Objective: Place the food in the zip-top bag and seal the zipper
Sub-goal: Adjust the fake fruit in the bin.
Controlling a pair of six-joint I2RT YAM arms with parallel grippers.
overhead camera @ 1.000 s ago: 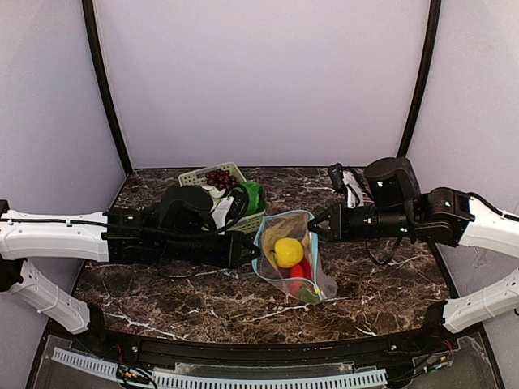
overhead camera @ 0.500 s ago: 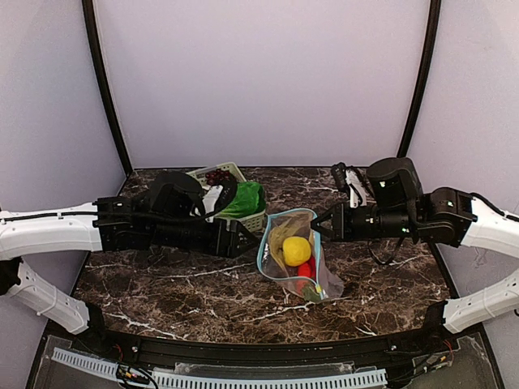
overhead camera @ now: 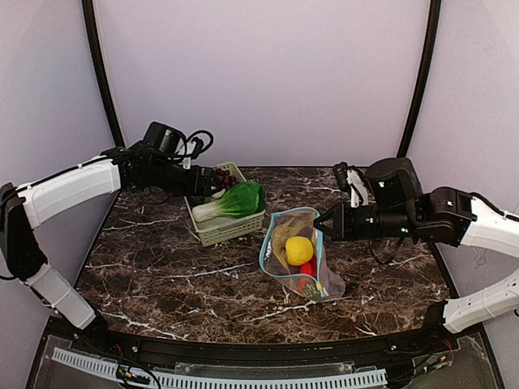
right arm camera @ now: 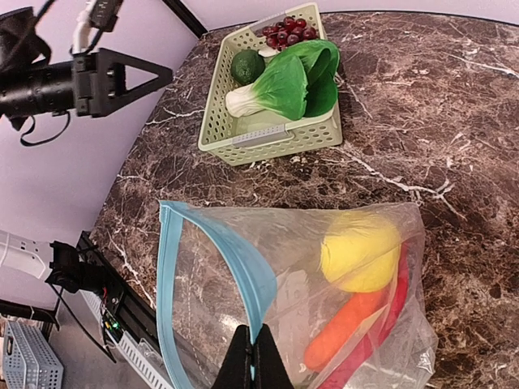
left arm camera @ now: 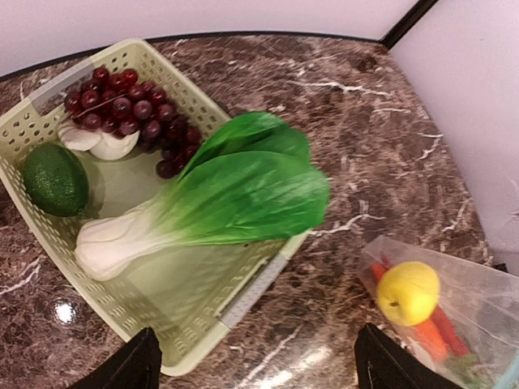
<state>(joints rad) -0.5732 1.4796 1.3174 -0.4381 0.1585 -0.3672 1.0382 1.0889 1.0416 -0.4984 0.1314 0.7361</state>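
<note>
The zip-top bag (overhead camera: 302, 261) lies right of centre with its mouth held open. My right gripper (right arm camera: 258, 356) is shut on the light blue zipper (right arm camera: 217, 243) at the mouth's right edge. A yellow lemon (right arm camera: 361, 251) and red chilli peppers (right arm camera: 350, 320) lie inside the bag. My left gripper (left arm camera: 259, 369) hangs open and empty above the basket's (left arm camera: 253, 284) back left corner. Bok choy (left arm camera: 219, 198), dark purple grapes (left arm camera: 122, 105), white garlic (left arm camera: 101, 142) and a dark green piece (left arm camera: 55, 178) rest in the basket. From above, the left gripper (overhead camera: 203, 183) is over the basket's back left.
The pale green basket (overhead camera: 225, 233) stands left of the bag on the dark marble table (overhead camera: 162, 275). Purple walls close the back and sides. A black rail (overhead camera: 259, 348) runs along the near edge.
My left arm has drawn back from the bag's mouth, up and to the back left over the basket, and its jaws have opened. The bag and right gripper have barely shifted.
</note>
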